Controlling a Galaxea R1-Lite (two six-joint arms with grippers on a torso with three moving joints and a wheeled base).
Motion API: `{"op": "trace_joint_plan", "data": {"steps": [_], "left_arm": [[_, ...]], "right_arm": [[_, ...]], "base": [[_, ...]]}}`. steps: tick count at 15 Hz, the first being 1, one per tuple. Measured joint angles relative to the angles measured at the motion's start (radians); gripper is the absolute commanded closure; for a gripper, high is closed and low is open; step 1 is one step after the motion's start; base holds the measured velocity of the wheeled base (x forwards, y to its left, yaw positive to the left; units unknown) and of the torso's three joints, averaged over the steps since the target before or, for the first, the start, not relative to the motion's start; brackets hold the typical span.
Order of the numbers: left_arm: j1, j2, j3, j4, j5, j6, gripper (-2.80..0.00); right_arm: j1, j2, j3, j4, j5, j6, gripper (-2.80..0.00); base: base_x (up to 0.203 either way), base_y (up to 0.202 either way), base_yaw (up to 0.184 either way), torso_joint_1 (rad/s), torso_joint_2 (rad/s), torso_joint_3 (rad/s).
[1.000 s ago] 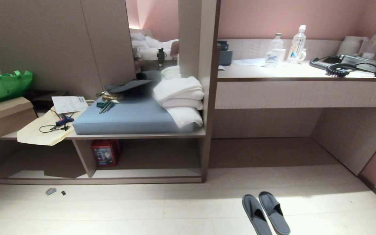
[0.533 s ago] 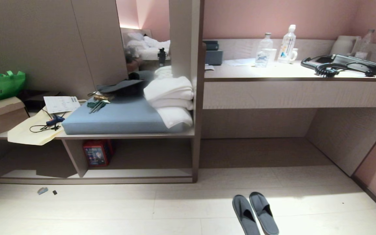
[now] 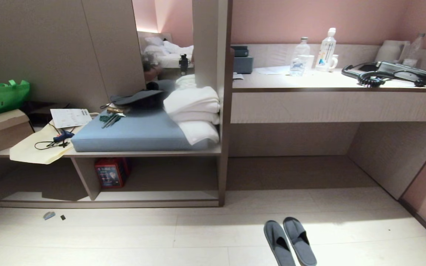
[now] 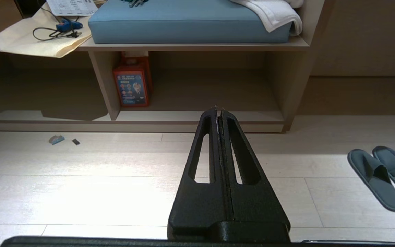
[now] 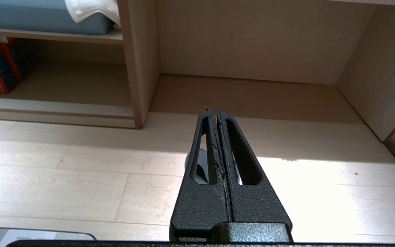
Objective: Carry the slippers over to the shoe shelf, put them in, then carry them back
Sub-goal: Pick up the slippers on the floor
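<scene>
A hotel-room corner seen from the robot's head, with pale plank flooring in front. At far left a green bag (image 3: 1, 98) sits on a low ledge. Next to it stands the shoe shelf (image 3: 102, 197), a low taupe cubby with a pale base board; a red box (image 3: 111, 172) stands in its lower compartment beside a divider. On top of the shelf lie a blue cushion (image 3: 135, 135), a dark cap (image 3: 139, 98) and folded white towels (image 3: 194, 111). To the right a long pale bench (image 3: 338, 105) carries three bottles (image 3: 313, 51) and a black telephone (image 3: 388, 72). The slippers (image 3: 290, 242), dark grey-blue, lie side by side on the floor in front of the bench, well apart from the shelf, toes pointing away from the robot. Neither arm shows in the head view. In the wrist views the left gripper (image 4: 218, 109) and right gripper (image 5: 213, 110) hover above the floor, fingers clenched together on nothing. A dark shape behind the right fingers may be a slipper.
</scene>
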Motion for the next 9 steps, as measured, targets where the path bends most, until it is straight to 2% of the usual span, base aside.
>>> {"op": "trace_joint_plan", "data": {"steps": [9], "left_arm": [[0.0, 0.0, 0.0, 0.0, 0.001, 0.0, 0.0]], "right_arm": [[0.0, 0.0, 0.0, 0.0, 0.0, 0.0, 0.0]], "base": [[0.0, 0.0, 0.0, 0.002, 0.0, -0.18]]}}
